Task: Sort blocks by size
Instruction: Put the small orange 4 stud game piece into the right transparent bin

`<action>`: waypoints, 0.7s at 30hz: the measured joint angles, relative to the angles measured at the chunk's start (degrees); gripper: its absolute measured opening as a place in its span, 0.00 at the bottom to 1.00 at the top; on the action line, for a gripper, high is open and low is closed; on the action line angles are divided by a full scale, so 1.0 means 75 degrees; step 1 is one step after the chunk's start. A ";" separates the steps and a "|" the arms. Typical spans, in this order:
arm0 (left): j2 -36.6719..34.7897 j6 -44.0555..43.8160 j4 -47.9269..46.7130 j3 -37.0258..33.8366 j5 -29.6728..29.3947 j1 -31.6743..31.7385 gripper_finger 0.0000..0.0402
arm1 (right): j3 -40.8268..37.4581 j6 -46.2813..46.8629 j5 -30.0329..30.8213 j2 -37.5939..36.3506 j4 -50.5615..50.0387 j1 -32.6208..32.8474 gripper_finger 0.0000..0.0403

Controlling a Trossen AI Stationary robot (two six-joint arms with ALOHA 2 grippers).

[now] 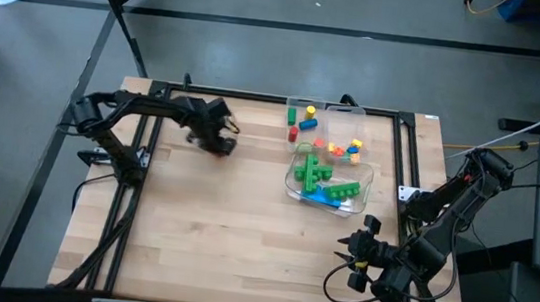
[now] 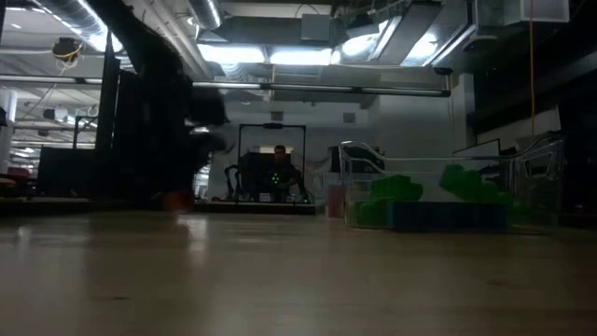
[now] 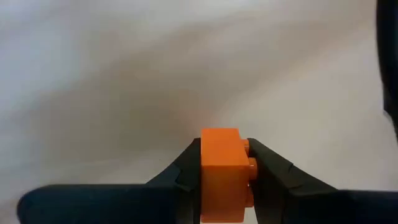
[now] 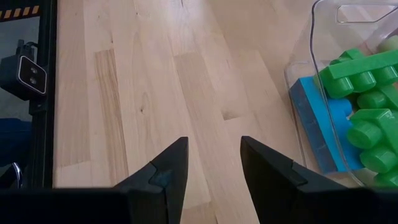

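Note:
My left gripper (image 1: 223, 138) is over the table's far left part, shut on a small orange brick (image 3: 222, 171). The brick shows as a dim orange spot in the low view (image 2: 173, 199), close to the tabletop. A clear plastic tray (image 1: 361, 193) right of the middle holds green blocks (image 1: 320, 172) and a flat blue block (image 4: 323, 127). Several small loose blocks (image 1: 303, 119) in green, red, blue, yellow and orange lie in clear plastic beyond the tray. My right gripper (image 4: 214, 168) is open and empty at the near right (image 1: 356, 243). My left gripper pinches the orange brick between its two fingers, one on the plain side (image 3: 204, 163) and one on the studded side (image 3: 250, 163). The fingers come from above, pointing down. Whether the brick's underside touches the table, I cannot tell.
Bare wood spreads across the middle and near left of the table (image 1: 201, 234). A dark metal frame (image 1: 255, 97) runs round the table's edges. A person (image 2: 280, 168) sits far off in the room behind.

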 joint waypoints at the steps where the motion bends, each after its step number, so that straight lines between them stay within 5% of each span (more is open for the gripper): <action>1: -0.0034 -0.0053 0.0412 0.0024 0.0412 -0.0076 0.20 | -0.0001 -0.0002 0.0006 0.0000 -0.0006 -0.0001 0.37; 5: -0.0029 -0.0653 0.2995 0.0046 0.1501 -0.0488 0.20 | 0.0002 0.0000 0.0058 0.0000 -0.0011 0.0000 0.37; 11: -0.0040 -0.1525 0.7097 0.0064 0.1682 -0.1133 0.20 | 0.0002 -0.0011 0.0485 0.0000 -0.0040 0.0000 0.37; 21: -0.0042 -0.1468 1.0063 0.0067 0.0832 -0.2322 0.20 | 0.0002 -0.0777 0.3886 0.0000 -0.0051 -0.0711 0.37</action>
